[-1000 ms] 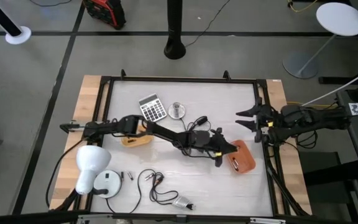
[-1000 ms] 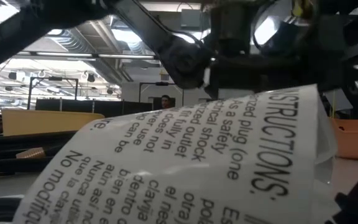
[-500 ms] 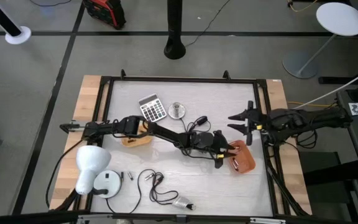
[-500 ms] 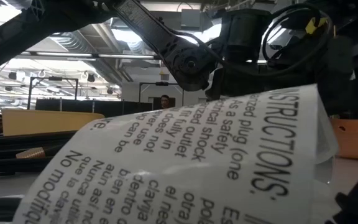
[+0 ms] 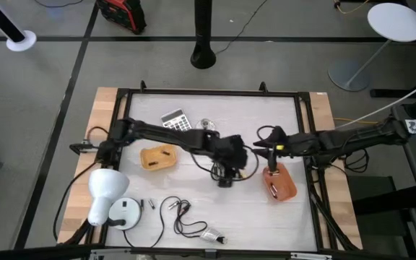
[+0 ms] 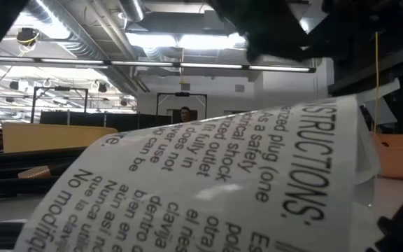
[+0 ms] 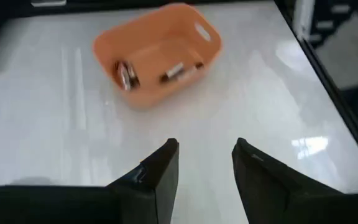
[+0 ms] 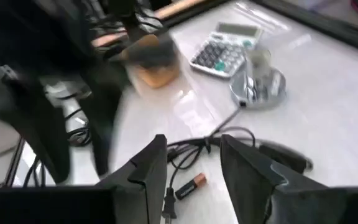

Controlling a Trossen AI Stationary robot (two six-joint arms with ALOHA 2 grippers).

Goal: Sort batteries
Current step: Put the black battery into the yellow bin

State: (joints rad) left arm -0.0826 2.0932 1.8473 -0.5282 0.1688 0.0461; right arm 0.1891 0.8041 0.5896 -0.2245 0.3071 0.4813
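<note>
Some batteries lie inside the orange bin, which stands right of the table's middle. My left gripper is open over bare table, a short way left of that bin, with nothing between its fingers. My right gripper reaches in from the table's right edge to just beyond the bin's far end. It is open and hangs above one brown-and-dark battery, which lies on the table beside a black cable.
A tan bin stands left of centre. A calculator and a round silver disc lie at the far side. A white lamp and coiled cables lie near the front. A printed instruction tag fills the low view.
My left gripper has drawn back from the orange bin toward the table's middle, and its arm has swung toward the far edge, now crossing the calculator. My right gripper has come in from the table's right edge toward the left, to a spot beyond the orange bin.
</note>
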